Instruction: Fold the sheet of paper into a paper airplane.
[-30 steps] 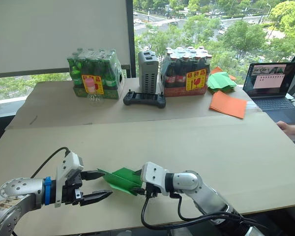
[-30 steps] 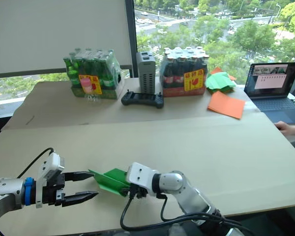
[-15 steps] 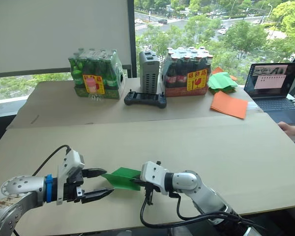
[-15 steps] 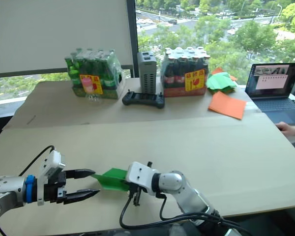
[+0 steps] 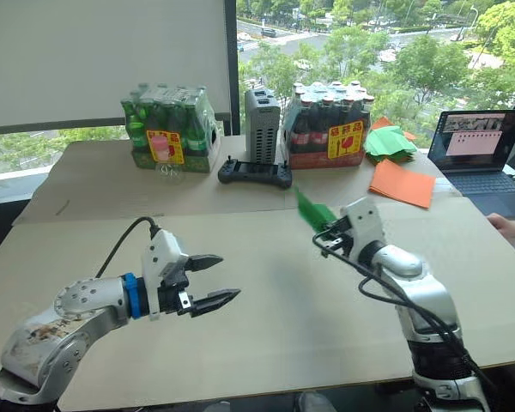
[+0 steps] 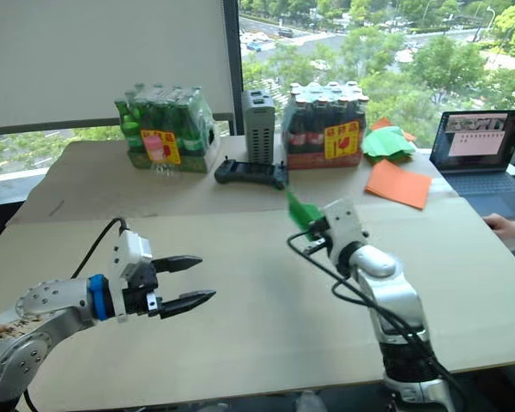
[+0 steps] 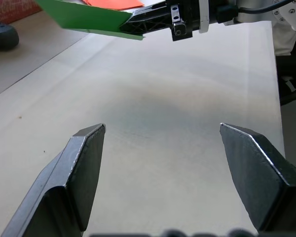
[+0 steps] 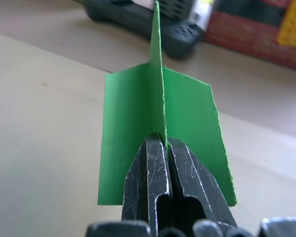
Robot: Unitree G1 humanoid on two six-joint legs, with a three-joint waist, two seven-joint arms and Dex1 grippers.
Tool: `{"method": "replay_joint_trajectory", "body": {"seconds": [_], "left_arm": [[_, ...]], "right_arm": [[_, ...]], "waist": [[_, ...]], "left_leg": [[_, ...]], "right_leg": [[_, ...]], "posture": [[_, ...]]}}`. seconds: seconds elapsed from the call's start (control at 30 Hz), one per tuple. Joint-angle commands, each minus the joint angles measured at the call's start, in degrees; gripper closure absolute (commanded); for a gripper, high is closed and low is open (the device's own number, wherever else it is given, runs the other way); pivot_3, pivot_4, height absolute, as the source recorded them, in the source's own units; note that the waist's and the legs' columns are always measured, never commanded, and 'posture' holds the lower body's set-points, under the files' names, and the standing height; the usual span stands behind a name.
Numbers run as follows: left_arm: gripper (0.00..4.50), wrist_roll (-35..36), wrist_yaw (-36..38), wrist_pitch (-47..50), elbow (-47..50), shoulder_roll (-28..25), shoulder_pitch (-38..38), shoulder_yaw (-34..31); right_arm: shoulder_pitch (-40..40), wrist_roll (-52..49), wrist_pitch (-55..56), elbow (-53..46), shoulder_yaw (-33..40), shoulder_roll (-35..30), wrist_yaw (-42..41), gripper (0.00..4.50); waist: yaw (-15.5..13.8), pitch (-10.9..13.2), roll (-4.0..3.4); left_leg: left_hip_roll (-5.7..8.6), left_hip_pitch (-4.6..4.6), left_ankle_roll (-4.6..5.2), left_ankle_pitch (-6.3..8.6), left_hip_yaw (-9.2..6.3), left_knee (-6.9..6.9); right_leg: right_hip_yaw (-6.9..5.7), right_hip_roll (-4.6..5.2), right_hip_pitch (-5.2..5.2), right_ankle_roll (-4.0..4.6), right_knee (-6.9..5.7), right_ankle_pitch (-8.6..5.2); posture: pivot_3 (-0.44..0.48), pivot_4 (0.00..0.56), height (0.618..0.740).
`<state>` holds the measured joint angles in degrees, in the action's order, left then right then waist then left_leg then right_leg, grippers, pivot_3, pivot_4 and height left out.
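Right pincer [image 5: 330, 228] clamped on the paper airplane [image 8: 160, 133] above the table [image 5: 266, 283]; left pincer [image 5: 216, 279] wide open, empty.

Bright green paper airplane [image 5: 313, 211], orange sheets [image 5: 401, 183], black controller [image 5: 255, 173], beige table [image 5: 266, 257]

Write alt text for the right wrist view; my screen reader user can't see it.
The right tool is shut on the raised fin of the paper airplane, whose green wings spread to either side above the table. A black controller lies beyond it.
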<state>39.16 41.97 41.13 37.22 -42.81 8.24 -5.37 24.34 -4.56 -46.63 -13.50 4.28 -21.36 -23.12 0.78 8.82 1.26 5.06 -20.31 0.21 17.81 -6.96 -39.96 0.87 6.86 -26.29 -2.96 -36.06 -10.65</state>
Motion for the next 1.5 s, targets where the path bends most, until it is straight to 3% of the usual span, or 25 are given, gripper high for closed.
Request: {"method": "replay_joint_trajectory", "body": {"seconds": [0.03, 0.33, 0.6, 0.63, 1.0, 1.17, 1.33, 1.5], "left_arm": [[0.6, -3.5, -1.0, -3.6, 1.0, 1.2, 1.4, 2.5], [0.6, -7.3, 0.4, -7.6, -2.1, 3.7, 3.0, 6.8], [0.6, -8.0, 1.9, -8.4, -3.3, 4.1, 3.3, 6.8], [0.6, -7.9, 2.0, -8.4, -3.4, 4.1, 3.3, 6.8], [0.6, -8.4, 1.9, -8.7, -5.4, 3.4, 1.5, 3.6], [0.6, -11.2, -2.2, -11.2, -8.7, 5.1, -3.0, -1.0], [0.6, -16.4, -7.2, -17.7, -17.0, 7.6, -7.9, -6.4], [0.6, -16.8, -10.6, -19.3, -17.9, 9.4, -9.9, -11.3]], "right_arm": [[-0.2, -0.9, -3.4, 0.2, 3.1, -1.7, 1.3, 4.46], [-0.5, -1.4, -5.4, 5.4, 6.3, -2.9, 4.6, 4.46], [-1.0, -0.4, -4.8, 2.7, 5.2, -0.2, 9.7, 4.46], [-1.1, -0.3, -4.3, 2.3, 5.3, 0.0, 10.2, 3.86], [-1.0, -8.4, -1.1, -10.8, 8.7, -0.3, 4.9, 0.07], [-5.3, -20.7, 2.5, -20.1, 6.4, 0.3, -7.2, 0.07], [-14.9, -14.6, 10.5, -19.4, -6.8, -5.3, -12.9, 0.07], [-17.4, -6.4, 21.1, -10.4, -9.4, -6.0, -9.3, 0.07]], "waist": [[0.2, 0.0, -0.01], [0.1, 0.0, -0.01], [0.1, 0.0, -0.01], [0.1, 0.0, -0.01], [0.1, 0.0, -0.01], [0.2, 0.0, -0.02], [-0.1, 0.0, -0.02], [-0.1, 0.0, -0.01]], "left_leg": [[-0.01, 0.01, 0.02, 0.01, 0.12, 0.0], [-0.03, 0.03, 0.15, 0.07, 0.46, -0.1], [-0.04, 0.04, 0.16, 0.08, 0.48, -0.11], [-0.05, 0.03, 0.16, 0.08, 0.48, -0.11], [-0.05, 0.04, 0.19, 0.09, 0.47, -0.12], [-0.17, 0.08, 0.19, 0.1, 0.46, -0.07], [-0.24, 0.11, 0.22, 0.12, 0.46, -0.12], [-0.19, 0.1, 0.2, 0.11, 0.47, -0.21]], "right_leg": [[0.09, 0.0, -0.01, 0.0, 0.0, 0.0], [0.18, 0.03, 0.01, -0.02, -0.03, 0.01], [0.19, 0.03, 0.01, -0.03, -0.04, 0.01], [0.19, 0.03, 0.0, -0.03, -0.03, 0.01], [0.2, 0.02, 0.0, -0.04, -0.03, 0.02], [0.2, -0.12, 0.0, -0.05, 0.01, 0.01], [0.2, -0.18, 0.08, -0.04, 0.07, 0.02], [0.2, -0.12, 0.06, -0.05, 0.02, 0.05]], "posture": [[0.0, 0.15, 0.696], [0.0, 0.15, 0.696], [0.0, 0.15, 0.696], [0.0, 0.15, 0.696], [0.0, 0.15, 0.696], [0.0, 0.15, 0.696], [0.0, 0.15, 0.696], [0.0, 0.15, 0.696]]}}
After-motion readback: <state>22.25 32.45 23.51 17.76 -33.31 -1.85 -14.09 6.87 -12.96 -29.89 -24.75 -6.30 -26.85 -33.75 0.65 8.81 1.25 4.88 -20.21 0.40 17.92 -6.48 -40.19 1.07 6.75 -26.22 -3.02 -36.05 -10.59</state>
